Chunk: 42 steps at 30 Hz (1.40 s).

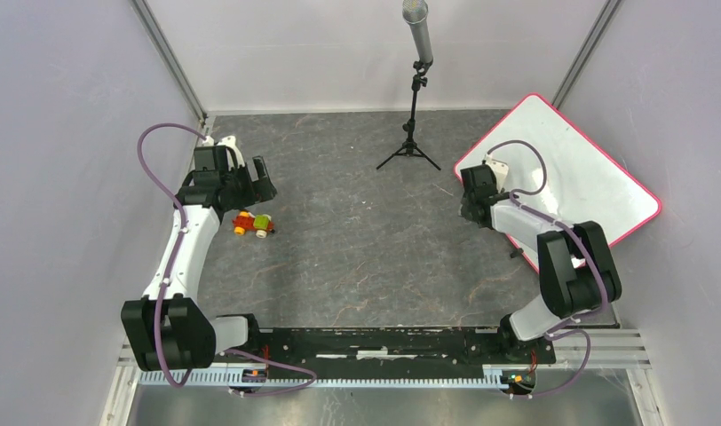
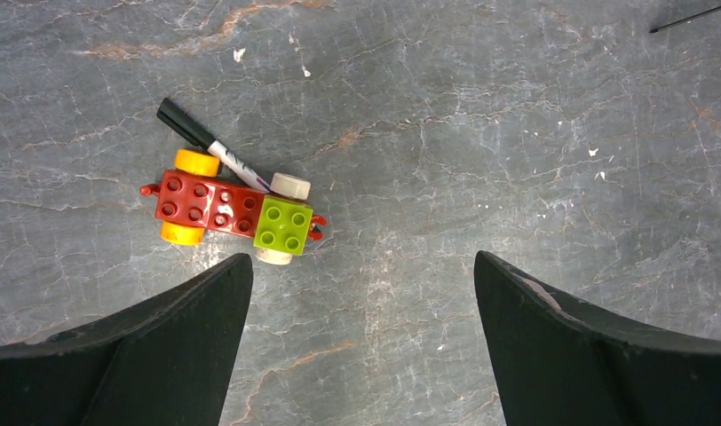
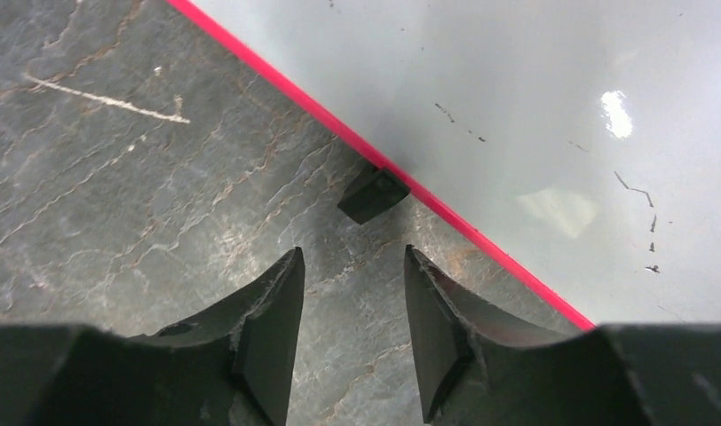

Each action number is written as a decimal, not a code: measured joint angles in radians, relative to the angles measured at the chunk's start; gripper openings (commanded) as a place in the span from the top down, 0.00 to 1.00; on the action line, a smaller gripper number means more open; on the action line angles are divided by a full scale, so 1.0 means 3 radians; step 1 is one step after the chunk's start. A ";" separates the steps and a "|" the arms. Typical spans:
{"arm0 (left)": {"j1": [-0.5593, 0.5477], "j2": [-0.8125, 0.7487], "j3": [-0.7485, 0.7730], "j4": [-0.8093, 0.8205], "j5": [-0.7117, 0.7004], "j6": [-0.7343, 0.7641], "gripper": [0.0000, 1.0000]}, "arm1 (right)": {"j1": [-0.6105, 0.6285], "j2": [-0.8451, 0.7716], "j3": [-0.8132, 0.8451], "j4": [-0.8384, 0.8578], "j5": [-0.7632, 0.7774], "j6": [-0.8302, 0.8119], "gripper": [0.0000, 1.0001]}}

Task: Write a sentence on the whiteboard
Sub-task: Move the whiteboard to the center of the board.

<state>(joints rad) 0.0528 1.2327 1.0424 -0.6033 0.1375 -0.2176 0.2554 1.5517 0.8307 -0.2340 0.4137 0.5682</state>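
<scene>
The whiteboard [image 1: 597, 173], white with a pink-red rim, lies flat at the right of the table, turned at an angle. Its surface [image 3: 517, 98] is blank apart from a few small black specks; no sentence shows. A black-capped marker [image 2: 210, 146] lies on the table against a toy car [image 2: 233, 209] at the left. My left gripper [image 2: 361, 262] is open and empty, above the table just right of the car [image 1: 253, 224]. My right gripper [image 3: 352, 253] is open and empty over bare table, close to the board's near-left rim [image 3: 339, 133].
A small black block [image 3: 372, 193] sits against the board's rim just ahead of my right fingers. A microphone on a small tripod [image 1: 415, 98] stands at the back centre. Grey walls close in on the left, right and back.
</scene>
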 measured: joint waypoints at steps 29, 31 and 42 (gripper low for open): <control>0.0000 -0.0072 -0.0006 0.0102 0.0004 0.0000 0.00 | -0.0036 0.0670 0.0366 0.0165 0.0556 0.0024 0.61; 0.0000 -0.0072 -0.0008 0.0102 0.0004 -0.0001 0.00 | -0.0039 0.0683 0.0369 0.0182 0.0579 0.0003 0.68; 0.0000 -0.0072 -0.0008 0.0102 0.0004 0.0000 0.00 | -0.0051 0.0701 0.0376 0.0193 0.0590 -0.0029 0.81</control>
<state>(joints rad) 0.0528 1.2110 1.0401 -0.5728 0.1387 -0.2176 0.2401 1.7618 0.9436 -0.1761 0.5907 0.5594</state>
